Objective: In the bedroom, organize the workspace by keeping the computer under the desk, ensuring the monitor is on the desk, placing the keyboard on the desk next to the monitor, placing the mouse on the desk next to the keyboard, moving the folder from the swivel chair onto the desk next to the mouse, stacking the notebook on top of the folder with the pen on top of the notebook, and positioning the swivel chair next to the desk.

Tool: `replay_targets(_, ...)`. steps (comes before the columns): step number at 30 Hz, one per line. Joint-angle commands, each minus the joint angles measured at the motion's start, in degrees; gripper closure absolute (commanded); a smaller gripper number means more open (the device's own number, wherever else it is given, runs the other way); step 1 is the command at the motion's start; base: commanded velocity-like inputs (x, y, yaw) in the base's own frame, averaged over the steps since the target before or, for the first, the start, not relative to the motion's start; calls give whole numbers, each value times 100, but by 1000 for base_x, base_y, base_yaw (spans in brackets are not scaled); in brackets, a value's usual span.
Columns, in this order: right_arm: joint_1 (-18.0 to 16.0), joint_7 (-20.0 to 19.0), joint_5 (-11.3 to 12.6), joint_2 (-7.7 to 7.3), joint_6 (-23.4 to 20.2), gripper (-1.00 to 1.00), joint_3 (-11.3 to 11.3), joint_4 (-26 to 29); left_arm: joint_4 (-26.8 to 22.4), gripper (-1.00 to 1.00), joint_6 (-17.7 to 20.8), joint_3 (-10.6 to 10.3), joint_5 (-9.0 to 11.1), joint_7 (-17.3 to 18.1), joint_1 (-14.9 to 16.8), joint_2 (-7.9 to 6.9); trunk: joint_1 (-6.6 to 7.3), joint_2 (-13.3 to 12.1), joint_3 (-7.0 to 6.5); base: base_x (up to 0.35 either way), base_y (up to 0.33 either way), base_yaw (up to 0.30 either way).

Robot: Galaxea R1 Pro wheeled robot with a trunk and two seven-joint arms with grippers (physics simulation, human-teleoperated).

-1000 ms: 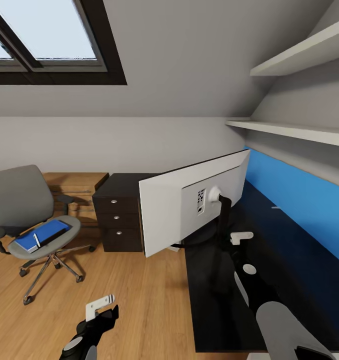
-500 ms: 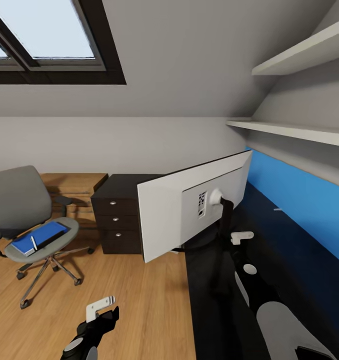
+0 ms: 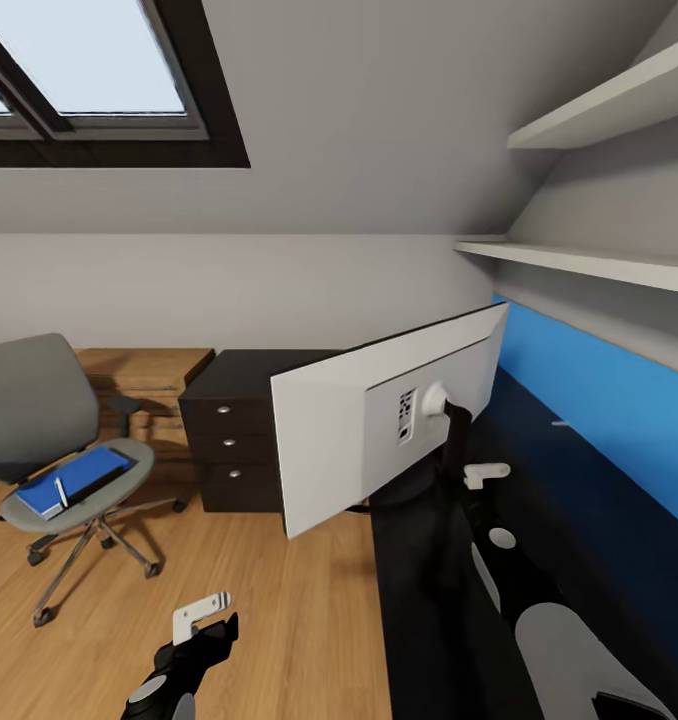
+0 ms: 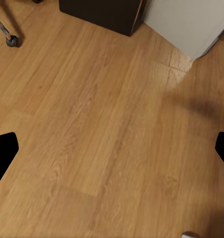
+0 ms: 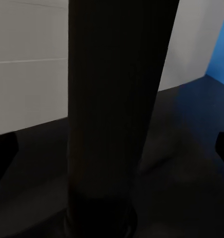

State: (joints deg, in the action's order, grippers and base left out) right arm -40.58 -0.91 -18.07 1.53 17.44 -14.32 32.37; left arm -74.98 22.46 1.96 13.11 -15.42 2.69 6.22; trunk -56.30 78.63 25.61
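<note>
As our view drifted over the last second, the chair slid toward the frame's left, folder on its seat. The monitor stood at the worktop edge, centre frame, our right end effector spread around its stand; the left end effector hung open.

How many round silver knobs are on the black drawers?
3, one on each drawer front of the black drawer unit: top knob, middle knob, bottom knob. The screen covers the unit's right side, so more may hide.
</note>
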Motion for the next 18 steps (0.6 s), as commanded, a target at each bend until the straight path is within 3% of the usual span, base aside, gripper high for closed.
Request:
replay_targets(1,-6,-8,-62,7,23,-100,-44,-3,-8,-100,22,3,60,-31,3,2,-1,3,6,119,0,0)
replay_targets(18,-3,-14,-65,5,23,-100,-45,-3,-8,-100,25,3,60,-31,3,2,-1,3,6,37,0,0)
